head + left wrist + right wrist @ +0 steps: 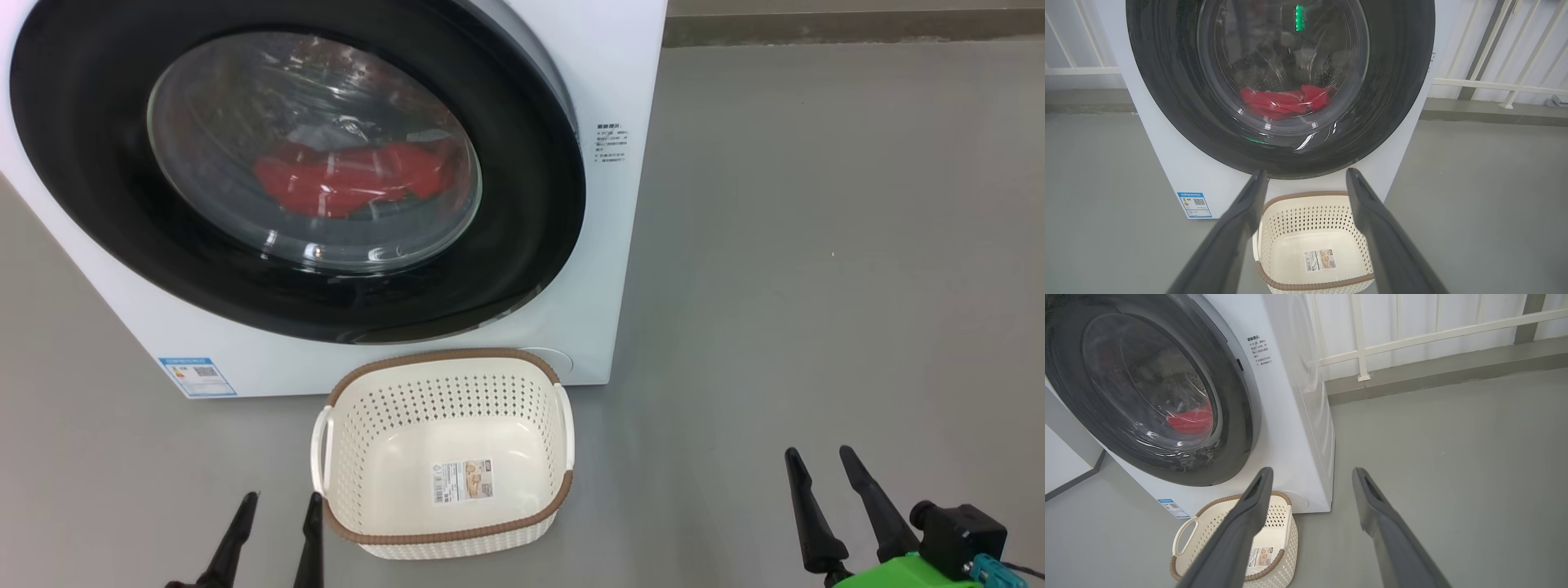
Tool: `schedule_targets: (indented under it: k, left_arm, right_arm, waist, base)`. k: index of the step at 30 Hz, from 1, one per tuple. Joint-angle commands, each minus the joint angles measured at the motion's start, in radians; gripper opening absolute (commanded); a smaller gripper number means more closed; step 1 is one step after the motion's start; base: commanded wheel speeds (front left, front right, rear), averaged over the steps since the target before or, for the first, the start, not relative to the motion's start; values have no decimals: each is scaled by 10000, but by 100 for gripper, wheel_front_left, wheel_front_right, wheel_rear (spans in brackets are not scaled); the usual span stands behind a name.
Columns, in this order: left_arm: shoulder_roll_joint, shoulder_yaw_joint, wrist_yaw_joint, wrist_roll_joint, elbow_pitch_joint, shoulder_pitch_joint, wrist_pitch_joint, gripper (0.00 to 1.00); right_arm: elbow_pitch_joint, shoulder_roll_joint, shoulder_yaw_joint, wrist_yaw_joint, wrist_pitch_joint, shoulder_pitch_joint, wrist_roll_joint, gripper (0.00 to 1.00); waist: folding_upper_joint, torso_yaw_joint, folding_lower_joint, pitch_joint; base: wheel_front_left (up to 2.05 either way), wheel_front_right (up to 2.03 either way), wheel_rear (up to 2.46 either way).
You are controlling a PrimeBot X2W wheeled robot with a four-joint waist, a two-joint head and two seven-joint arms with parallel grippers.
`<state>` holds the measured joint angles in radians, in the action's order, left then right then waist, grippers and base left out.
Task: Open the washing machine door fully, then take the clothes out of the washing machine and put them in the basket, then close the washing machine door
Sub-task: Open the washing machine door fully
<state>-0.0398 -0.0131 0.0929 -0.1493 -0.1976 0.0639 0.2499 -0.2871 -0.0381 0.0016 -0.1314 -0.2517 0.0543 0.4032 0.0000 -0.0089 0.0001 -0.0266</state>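
Long dark fingers of the left gripper (283, 500) stand spread and empty just beside the near left corner of the small cream-white, brown-rimmed perforated plastic basket (445, 357); the right gripper (818, 454) is likewise spread and holds nothing, well apart over the smooth grey floor (816, 245); the basket rests on that floor, close against the lower front edge of the big white front-loading washing machine (620, 245); the large round, glossy black-rimmed door (522, 204) with its bulging clear glass bowl appears shut; crumpled red clothes (351, 180) lie low in the drum behind the glass. Judged handling: door rigid, heavy and slick, best hooked at its right rim edge, never by the glass; clothes soft, light and limp, best pinched at a raised fold; basket light, likely to slide if nudged.
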Motion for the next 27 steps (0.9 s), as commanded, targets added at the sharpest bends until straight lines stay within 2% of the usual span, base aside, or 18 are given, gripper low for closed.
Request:
schedule_targets:
  k: [1,20,23,24,27]
  left_arm:
    - [-104,-380,-6,-154,180,-100,118,100]
    - [-104,-509,213,-500,-195,-151,118,100]
    - [-104,-451,229,-507,-192,-190,118,100]
    - [-104,-434,232,-514,-187,-206,118,100]
    - [-104,-403,241,-549,-153,-264,118,100]
  right_arm:
    - [246,-166,150,7,-101,-33,-120,100]
    - [268,-147,68,7,-101,28,-67,100]
    - [429,-144,197,7,-101,-22,142,8]
    - [464,-143,258,7,-101,-62,258,0]
    - [605,-139,459,7,-101,-361,723,0]
  waist:
    - [0,-2,-1,4]
    - [0,-19,-1,65]
    - [0,42,-1,43]
    - [0,66,-1,25]
    - [0,138,-1,-78]
  base:
    - [0,0,0]
    - [0,0,0]
    - [0,0,0]
    - [0,0,0]
    - [0,0,0]
